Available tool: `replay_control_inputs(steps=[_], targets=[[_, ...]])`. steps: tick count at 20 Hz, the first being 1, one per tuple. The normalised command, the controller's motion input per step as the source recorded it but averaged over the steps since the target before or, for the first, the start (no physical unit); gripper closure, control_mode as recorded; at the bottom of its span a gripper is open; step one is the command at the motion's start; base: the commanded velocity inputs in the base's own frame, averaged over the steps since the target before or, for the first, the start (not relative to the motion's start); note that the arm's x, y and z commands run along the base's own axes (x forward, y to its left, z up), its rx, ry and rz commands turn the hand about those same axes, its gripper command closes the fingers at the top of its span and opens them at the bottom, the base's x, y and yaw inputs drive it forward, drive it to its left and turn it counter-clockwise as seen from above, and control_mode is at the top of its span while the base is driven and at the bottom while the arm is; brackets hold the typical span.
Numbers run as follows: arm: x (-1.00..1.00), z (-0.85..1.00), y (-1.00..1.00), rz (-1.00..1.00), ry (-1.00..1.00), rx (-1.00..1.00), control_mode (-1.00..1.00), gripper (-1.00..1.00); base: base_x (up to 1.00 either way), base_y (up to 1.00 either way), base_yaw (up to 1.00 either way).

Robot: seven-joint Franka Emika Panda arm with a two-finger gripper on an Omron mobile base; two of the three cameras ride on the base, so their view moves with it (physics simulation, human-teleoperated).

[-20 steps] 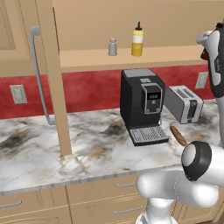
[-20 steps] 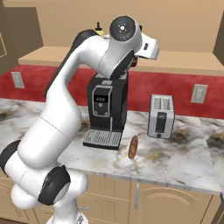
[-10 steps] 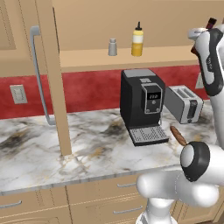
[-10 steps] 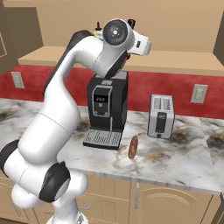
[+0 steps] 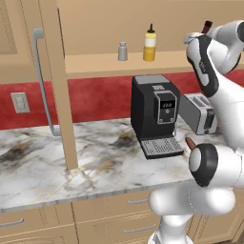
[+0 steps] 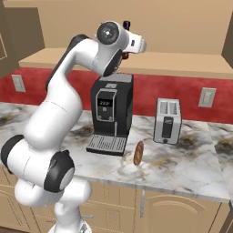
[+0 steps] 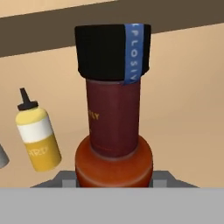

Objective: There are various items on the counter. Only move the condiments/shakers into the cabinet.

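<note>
My gripper is shut on the dark red sauce bottle, whose black cap has a blue strip. The bottle hangs upright in the air in front of the open cabinet. Its cap pokes up behind my wrist at the right end of the shelf. On that shelf stand the yellow squeeze bottle and the grey shaker. In the hand view the squeeze bottle is to the left of the held bottle. A brown baguette lies on the marble counter.
A black coffee machine and a silver toaster stand on the counter under the shelf. The cabinet door with its long grey handle hangs open at the left. The shelf has free room right of the yellow bottle.
The arm has swung left toward the cabinet shelf, carrying the dark red bottle with it. The things on the shelf and counter have stayed put.
</note>
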Motion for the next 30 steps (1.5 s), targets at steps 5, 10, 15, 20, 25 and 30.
replay_control_inputs(steps=[5,10,15,20,25,30], targets=[[0.51,-0.1,0.19,0.0,0.01,-0.12,-1.0,1.0,0.0,0.0,0.0],[0.26,-0.08,0.09,0.01,0.0,-0.13,-1.0,1.0,0.0,0.0,0.0],[0.15,0.0,0.0,0.0,0.06,-0.02,-1.0,1.0,0.0,0.0,0.0],[0.27,-0.01,-0.02,0.01,0.15,0.0,-1.0,1.0,0.0,0.0,0.0],[0.19,-0.07,-0.02,0.02,0.14,0.0,-1.0,1.0,0.0,0.0,0.0],[0.06,-0.05,-0.09,0.02,0.03,0.0,-1.0,1.0,0.0,0.0,0.0]])
